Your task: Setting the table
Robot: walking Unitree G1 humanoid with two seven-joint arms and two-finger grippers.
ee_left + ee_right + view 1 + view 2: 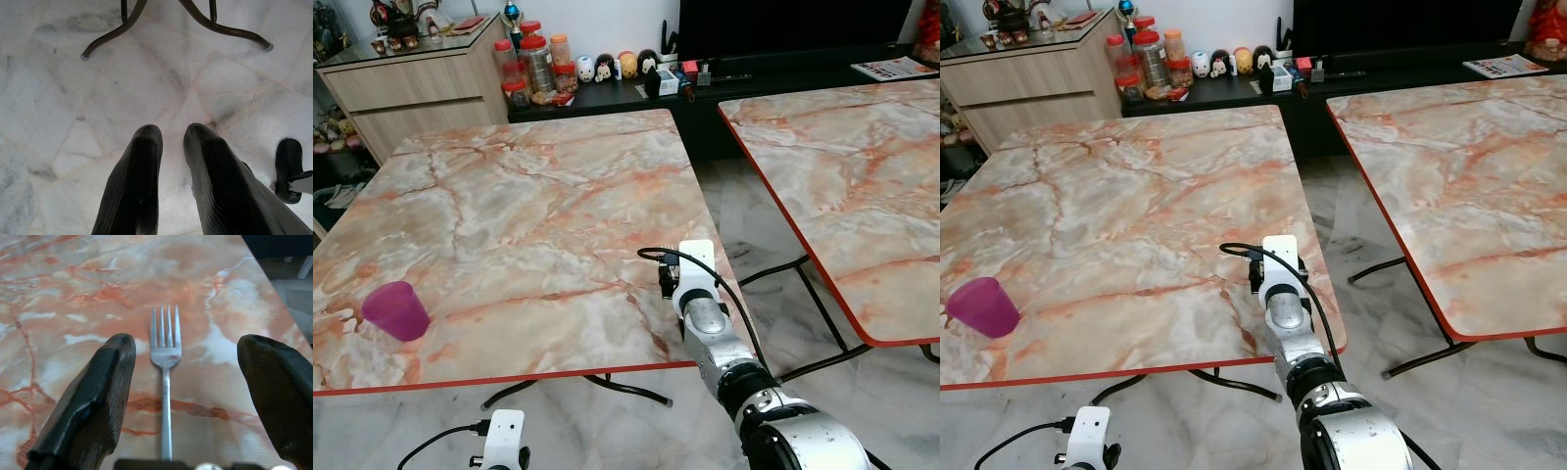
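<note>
A metal fork (166, 382) lies flat on the marble table (538, 176), tines pointing away from my wrist. My right gripper (188, 345) hovers open just above it, one black finger (102, 382) on each side of the handle, not touching. This arm (697, 294) reaches over the table's front right corner, and its wrist hides the fork in the eye views. A pink plastic cup (396, 310) stands upright near the front left edge. My left gripper (171, 134) hangs below the table's front edge over the floor, fingers close together with nothing between them.
A second marble table (862, 176) stands to the right across a strip of tiled floor (754, 225). A low black sideboard (607, 93) with jars and figurines runs along the back, and a wooden cabinet (411, 88) is at the back left. Curved table legs (220, 29) rest on the floor.
</note>
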